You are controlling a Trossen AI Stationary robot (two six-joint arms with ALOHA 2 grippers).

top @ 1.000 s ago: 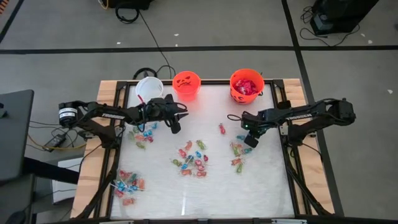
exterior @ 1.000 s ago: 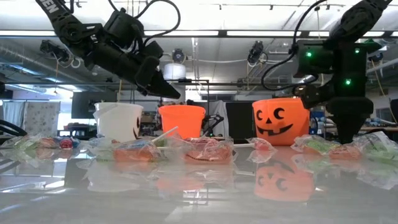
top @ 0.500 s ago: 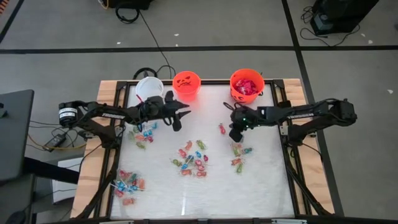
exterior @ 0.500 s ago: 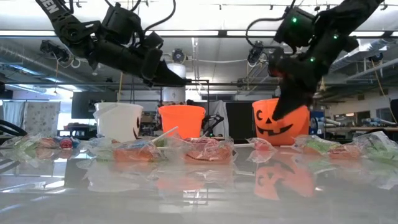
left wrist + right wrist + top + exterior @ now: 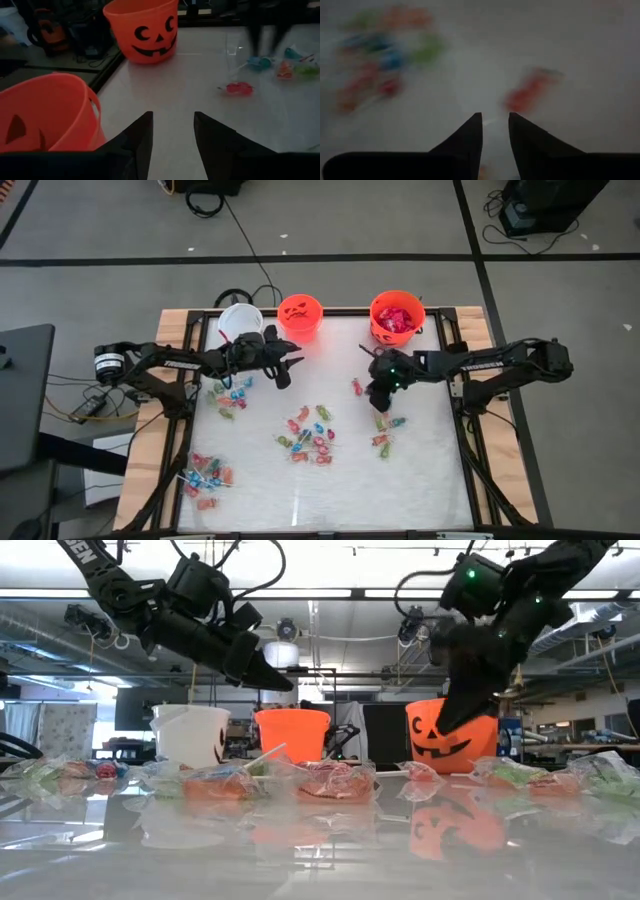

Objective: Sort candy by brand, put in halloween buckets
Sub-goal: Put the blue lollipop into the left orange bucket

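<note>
left gripper [image 5: 172, 137]: raised near small orange bucket [image 5: 299, 318], fingers apart | right gripper [image 5: 495, 132]: angled down, fingers apart, empty

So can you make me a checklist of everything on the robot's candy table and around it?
Surface: white table, wooden side rails.
Job's things: white bucket, small orange bucket and larger orange bucket along the far edge; the larger holds red packets. Candy lies in loose clusters.
Clutter: nothing seen.
End effectors: left end effector open, empty, above the table near the small orange bucket; right end effector slightly open, empty, above a red candy.
Cables: black cable across the floor behind the table.
Surroundings: grey floor, black tape lines; workshop room beyond.
</note>
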